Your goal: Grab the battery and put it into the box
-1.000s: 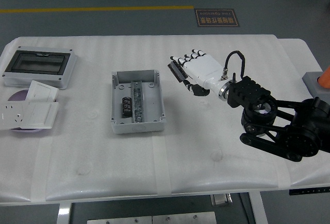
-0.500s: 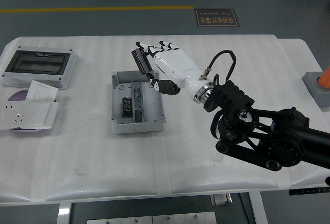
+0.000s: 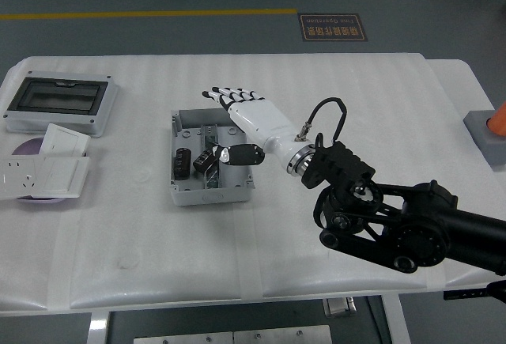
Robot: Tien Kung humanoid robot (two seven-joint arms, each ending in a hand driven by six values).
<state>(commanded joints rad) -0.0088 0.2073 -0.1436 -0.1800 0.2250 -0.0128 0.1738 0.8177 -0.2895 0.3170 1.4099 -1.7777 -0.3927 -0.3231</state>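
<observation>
The right hand (image 3: 237, 119), white-shelled with black-banded fingers on a black jointed arm, reaches in from the lower right and hangs over the open grey plastic box (image 3: 210, 158) near the middle of the white padded desk (image 3: 324, 250). Its four fingers (image 3: 224, 92) lie stretched out flat over the box's far wall, while the black thumb (image 3: 243, 154) points left across the box interior. A small dark cylindrical battery (image 3: 206, 160) sits tilted just at the thumb's tip, inside the box partly over the left side of its central rail; whether the thumb is touching or pinching it cannot be told (the two dark shapes run together). A second black cylindrical battery (image 3: 183, 162) stands in the left compartment of the same box, apart from the hand.

At the desk's left end lies a grey enclosure with a dark transparent lid (image 3: 61, 103). Just in front of it are white flat socket plates (image 3: 43, 170), overlapping one another, with a pale purple disc (image 3: 28, 148) showing beneath them.
</observation>
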